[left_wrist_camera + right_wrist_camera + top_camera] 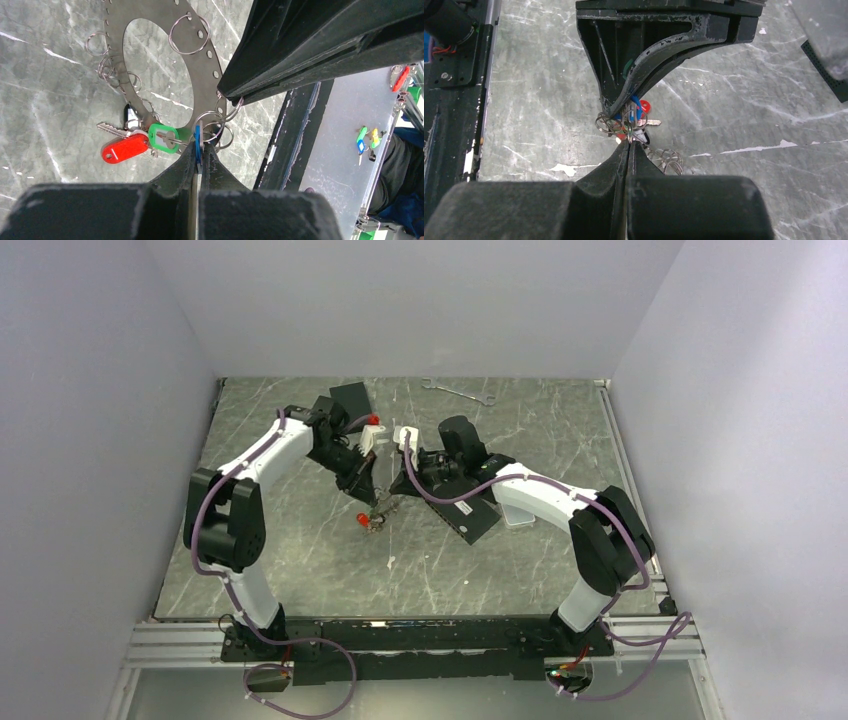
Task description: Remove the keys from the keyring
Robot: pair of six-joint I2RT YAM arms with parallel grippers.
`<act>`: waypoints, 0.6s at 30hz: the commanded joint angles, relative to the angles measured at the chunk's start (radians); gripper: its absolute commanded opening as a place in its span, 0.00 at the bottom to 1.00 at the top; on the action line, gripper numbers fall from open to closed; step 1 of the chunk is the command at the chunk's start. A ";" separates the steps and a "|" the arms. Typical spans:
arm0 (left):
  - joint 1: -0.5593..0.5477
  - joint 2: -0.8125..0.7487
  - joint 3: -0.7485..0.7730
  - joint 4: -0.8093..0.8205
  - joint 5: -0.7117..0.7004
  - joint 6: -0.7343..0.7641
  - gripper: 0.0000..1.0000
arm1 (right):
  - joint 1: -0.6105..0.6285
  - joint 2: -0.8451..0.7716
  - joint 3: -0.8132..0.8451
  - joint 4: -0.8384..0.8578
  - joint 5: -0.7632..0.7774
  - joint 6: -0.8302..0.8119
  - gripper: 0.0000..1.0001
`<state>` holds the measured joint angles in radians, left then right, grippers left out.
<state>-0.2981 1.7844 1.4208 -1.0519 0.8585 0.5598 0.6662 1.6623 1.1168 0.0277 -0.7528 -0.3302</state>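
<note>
Furthest left in the left wrist view hung the red key (125, 148) with a dark key (129, 114) just above it, then the green key (163, 137). Next came the blue key (198, 137), and our left gripper (199, 160) was clamped shut on its tag. All four hung by small split rings (189, 32) from the keyring (202, 67), a flat perforated metal loop that sat between the two arms at the middle of the table (300, 560). To the right, our right gripper (629, 142) was closed with no gap, nipping into the cluster of rings at the loop's edge. Which piece it held we could not tell. We judged the job barely begun: every key we saw on the table was attached, so all remained to be freed.
</note>
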 commanded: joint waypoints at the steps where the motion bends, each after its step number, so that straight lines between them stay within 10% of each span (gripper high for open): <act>1: -0.013 0.017 0.029 0.001 -0.030 0.006 0.00 | -0.011 -0.038 0.006 0.005 -0.060 0.003 0.00; 18: -0.016 0.032 0.075 -0.014 0.001 -0.018 0.00 | -0.012 -0.035 0.010 -0.097 -0.174 -0.119 0.00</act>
<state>-0.3237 1.8130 1.4498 -1.0653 0.8551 0.5529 0.6559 1.6623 1.1168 -0.0288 -0.8341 -0.3969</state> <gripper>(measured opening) 0.045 0.018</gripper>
